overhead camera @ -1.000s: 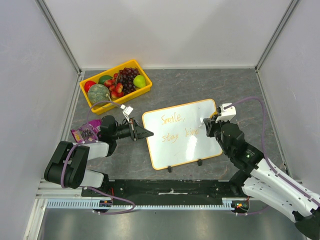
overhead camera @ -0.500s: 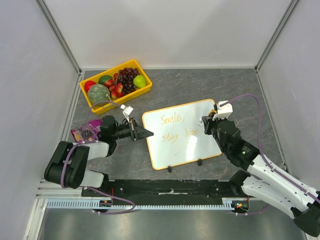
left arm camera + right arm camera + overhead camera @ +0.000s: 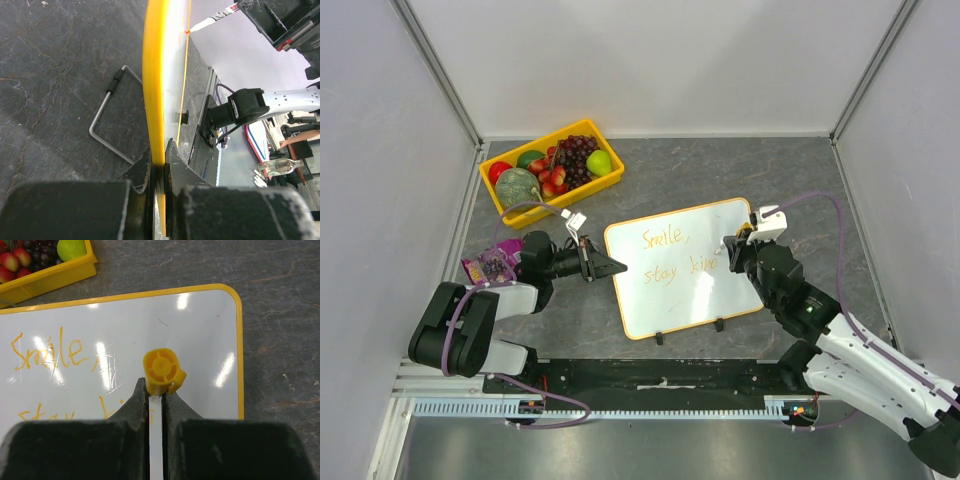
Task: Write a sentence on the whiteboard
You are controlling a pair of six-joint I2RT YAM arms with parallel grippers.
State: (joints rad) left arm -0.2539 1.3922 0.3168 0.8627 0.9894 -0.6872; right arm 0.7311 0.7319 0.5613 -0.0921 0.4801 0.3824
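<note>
The whiteboard [image 3: 692,300] lies mid-table, white with an orange-yellow rim. Orange writing [image 3: 665,238] reads "Smile," with "stay kin" below; the last letters are hidden by my right arm. My left gripper [image 3: 618,267] is shut on the board's left rim [image 3: 154,90], fingers on both sides [image 3: 159,155]. My right gripper [image 3: 732,252] is shut on a white marker with an orange end [image 3: 161,371], held over the board at the end of the second line [image 3: 156,387]. The writing [image 3: 45,350] shows left of the marker. The marker tip [image 3: 192,30] touches the board face.
A yellow fruit crate [image 3: 512,212] stands at the back left. A purple packet [image 3: 488,265] lies beside my left arm. A bent wire bail [image 3: 107,120] lies on the grey table next to the board. Two black feet [image 3: 660,338] sit at the board's near edge.
My right gripper with the marker has shifted slightly left and away over the end of the second line. The left gripper and the board have not moved.
</note>
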